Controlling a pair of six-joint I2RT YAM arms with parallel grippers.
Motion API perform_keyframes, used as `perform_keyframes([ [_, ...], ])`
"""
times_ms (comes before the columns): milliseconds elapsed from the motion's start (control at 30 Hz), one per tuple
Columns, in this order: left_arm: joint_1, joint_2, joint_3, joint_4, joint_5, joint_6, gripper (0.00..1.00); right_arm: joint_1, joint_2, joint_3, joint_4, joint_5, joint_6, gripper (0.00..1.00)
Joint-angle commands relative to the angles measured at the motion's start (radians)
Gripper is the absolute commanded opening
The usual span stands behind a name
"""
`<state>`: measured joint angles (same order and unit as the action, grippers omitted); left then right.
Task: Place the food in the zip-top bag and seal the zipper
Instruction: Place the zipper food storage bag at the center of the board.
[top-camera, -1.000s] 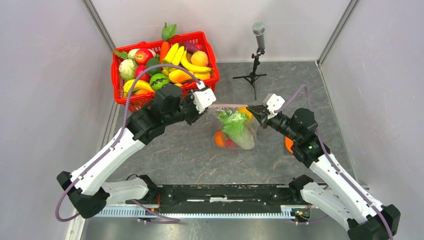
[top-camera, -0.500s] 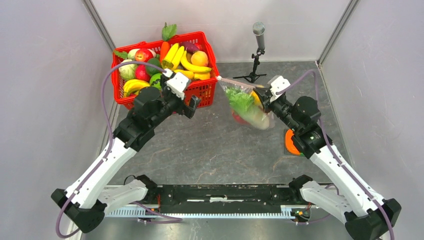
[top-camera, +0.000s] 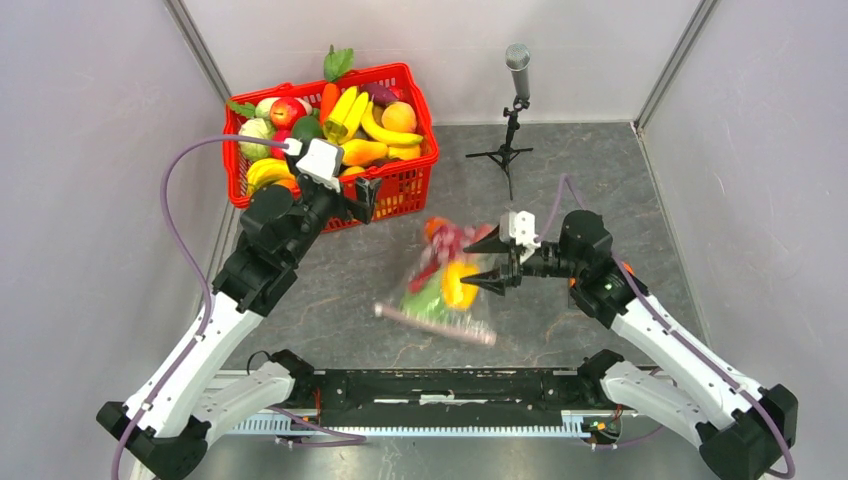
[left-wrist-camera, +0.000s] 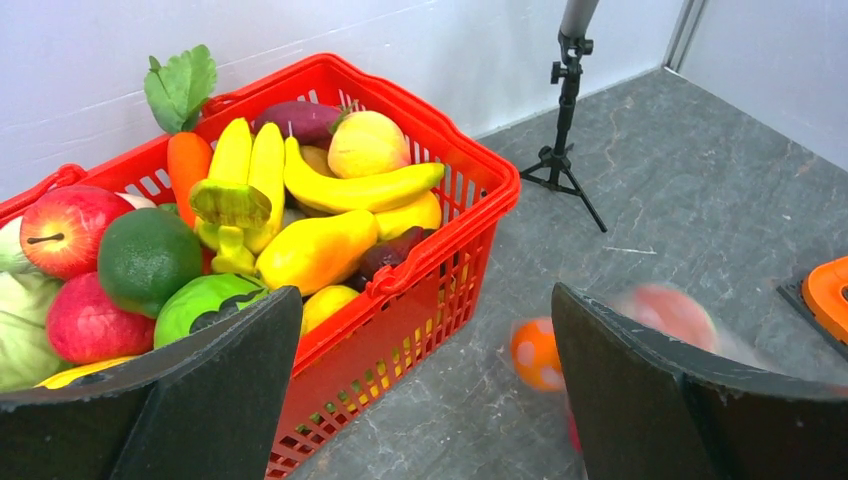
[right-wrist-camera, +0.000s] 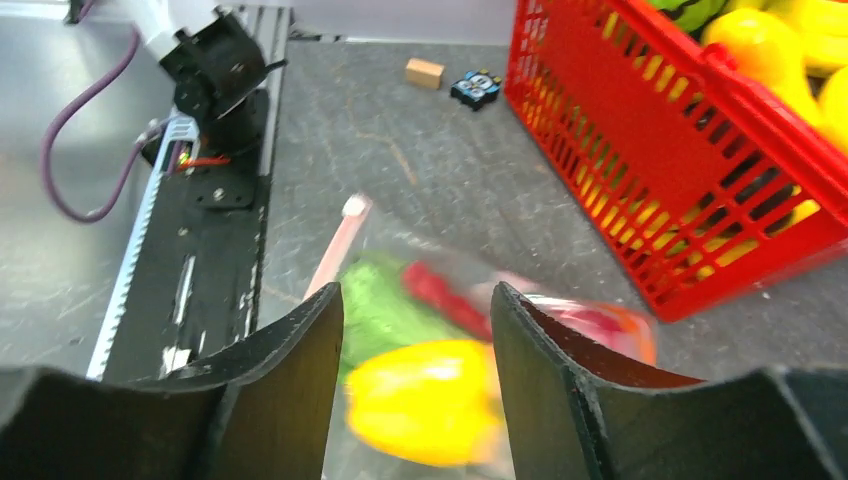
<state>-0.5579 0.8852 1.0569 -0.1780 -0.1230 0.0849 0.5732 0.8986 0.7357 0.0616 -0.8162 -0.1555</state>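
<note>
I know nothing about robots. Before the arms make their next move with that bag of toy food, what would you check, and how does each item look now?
1. Food inside the zip-top bag: the yellow bell pepper, the cabbage and some red pieces show through it. Ok, as far as the blur allows.
2. Zipper closed along its whole width: cannot tell, because the strip is smeared.
3. Bag at rest on the table: probably not ok. It is blurred in every view while the table is sharp.
4. Right tool free: ok. It is open beside the bag and grips nothing.
5. Left tool free: ok. It is open and empty, by the red basket.
</note>
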Motion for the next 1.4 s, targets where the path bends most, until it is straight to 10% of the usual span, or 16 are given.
perform_keyframes([
  [0,0.009,-0.007,0.011,0.066,0.004,-0.053,1.00,0.016,-0.104,-0.009,-0.044,-0.072,-0.063,0.64],
  [567,0.009,0.046,0.008,0.000,0.219,-0.074,1.00,0.094,0.155,-0.221,0.215,0.165,0.256,0.54],
  [1000,0.009,0.079,-0.016,0.025,0.238,-0.106,1.00,0.217,0.484,0.009,0.033,0.404,0.175,0.56],
  [1367,0.012,0.088,-0.051,0.063,0.127,-0.147,1.00,0.218,0.199,-0.126,0.287,0.354,0.127,0.63],
])
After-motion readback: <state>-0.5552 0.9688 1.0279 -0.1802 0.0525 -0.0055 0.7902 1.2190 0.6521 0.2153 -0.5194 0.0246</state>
